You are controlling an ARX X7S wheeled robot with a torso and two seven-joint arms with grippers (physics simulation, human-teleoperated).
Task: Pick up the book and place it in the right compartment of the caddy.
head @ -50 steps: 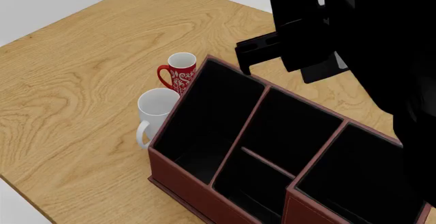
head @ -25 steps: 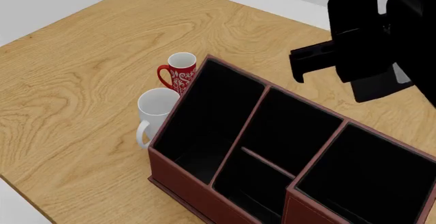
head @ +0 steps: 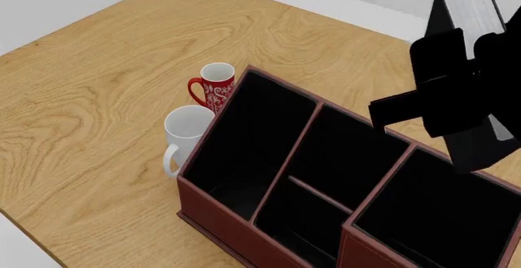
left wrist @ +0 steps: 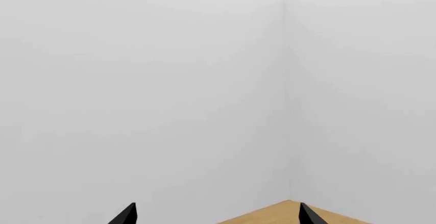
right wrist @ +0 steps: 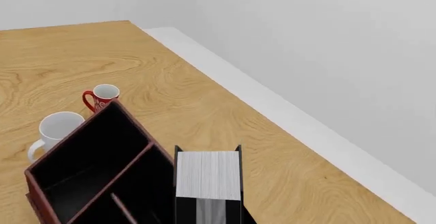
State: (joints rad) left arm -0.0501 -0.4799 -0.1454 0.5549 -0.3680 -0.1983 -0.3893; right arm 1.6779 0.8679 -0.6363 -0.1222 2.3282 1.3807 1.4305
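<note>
The right gripper [right wrist: 208,183] was clamped across the covers of the thick black hardcover book [right wrist: 208,175], white page edges showing, above the reddish-brown leather-look caddy [head: 269,231] (probably stiff, fairly heavy, smooth-sided, needing a firm mid-cover squeeze).

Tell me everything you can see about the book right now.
The book is a thick hardcover with plain black covers and a white, finely lined block of page edges. It is off the table, held in the right gripper. From the head camera it hangs in the air over the far rim of the caddy, near the right compartment, touching nothing else.
</note>
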